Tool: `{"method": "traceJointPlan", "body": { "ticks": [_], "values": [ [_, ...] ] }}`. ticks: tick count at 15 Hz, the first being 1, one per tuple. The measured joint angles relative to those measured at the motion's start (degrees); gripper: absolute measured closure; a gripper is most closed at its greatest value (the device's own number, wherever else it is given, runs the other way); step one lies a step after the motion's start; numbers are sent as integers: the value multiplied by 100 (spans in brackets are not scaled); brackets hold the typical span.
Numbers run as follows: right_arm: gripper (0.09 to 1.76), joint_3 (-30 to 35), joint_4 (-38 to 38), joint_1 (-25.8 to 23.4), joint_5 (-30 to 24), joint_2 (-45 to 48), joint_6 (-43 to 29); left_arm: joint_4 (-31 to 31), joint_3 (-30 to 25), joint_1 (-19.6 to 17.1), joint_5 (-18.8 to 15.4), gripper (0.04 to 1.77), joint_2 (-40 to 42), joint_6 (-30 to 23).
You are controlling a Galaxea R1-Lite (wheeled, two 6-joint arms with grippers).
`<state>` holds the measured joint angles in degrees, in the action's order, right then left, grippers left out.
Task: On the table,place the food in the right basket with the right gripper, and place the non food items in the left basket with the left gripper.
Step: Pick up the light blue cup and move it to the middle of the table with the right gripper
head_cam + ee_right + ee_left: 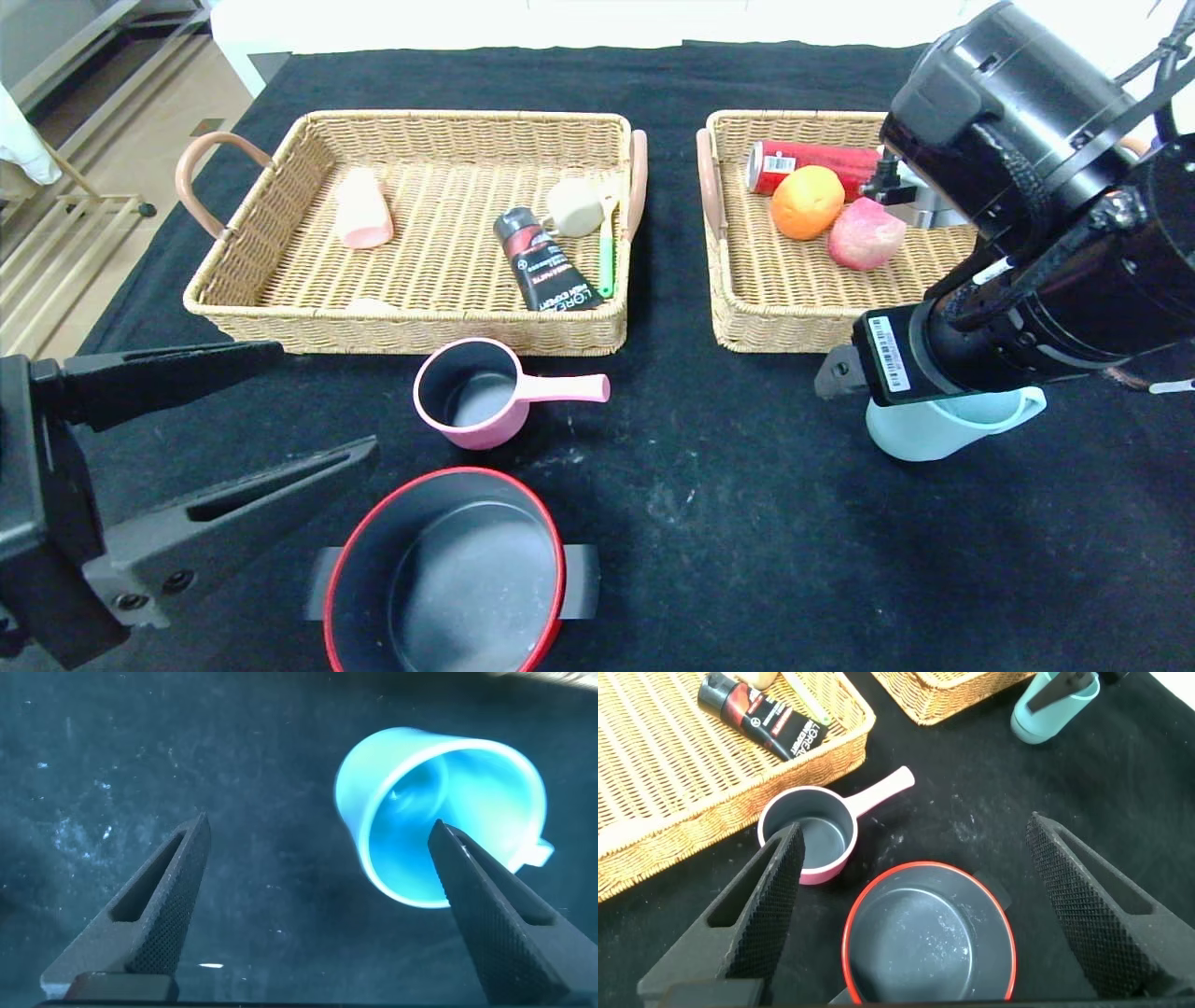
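A light blue cup (934, 431) stands upright on the black table in front of the right basket (775, 322). My right gripper (320, 826) hovers open well above the table, one finger (486, 915) over the cup's mouth (439, 812). A pink saucepan (476, 392) and a red-rimmed pot (457, 579) stand at the front centre. My left gripper (327, 399) is open and empty at the front left, above the pot (924, 938) and next to the saucepan (813, 835). The right basket holds a red can (812, 163), an orange (807, 202) and an apple (865, 233).
The left basket (420, 327) holds a pink cup (362, 210), a black tube (543, 261), a cream cup (574, 207) and a green-handled spoon (607, 257). The right arm (1027, 187) hides the right basket's right side. Bare black cloth lies at the front right.
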<state>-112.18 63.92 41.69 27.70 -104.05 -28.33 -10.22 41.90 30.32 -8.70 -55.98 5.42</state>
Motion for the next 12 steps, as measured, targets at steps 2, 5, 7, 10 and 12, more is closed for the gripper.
{"method": "traceJointPlan", "body": {
  "ticks": [2,5,7,10,12],
  "values": [
    [15,5,-22,-90,-33,-127,-39,-4,2,0,2,9,13,2],
    [15,-22,-38,-243,-16,-232,-44,-6,2,0,2,9,22,6],
    [15,-30,-38,-333,-39,-265,-48,-1,2,0,5,9,24,9],
    [14,-17,-50,-429,-188,-328,-113,0,2,0,5,9,24,33],
    [14,-17,-72,-507,-238,-389,-212,-1,-4,0,6,9,22,35]
  ]
}}
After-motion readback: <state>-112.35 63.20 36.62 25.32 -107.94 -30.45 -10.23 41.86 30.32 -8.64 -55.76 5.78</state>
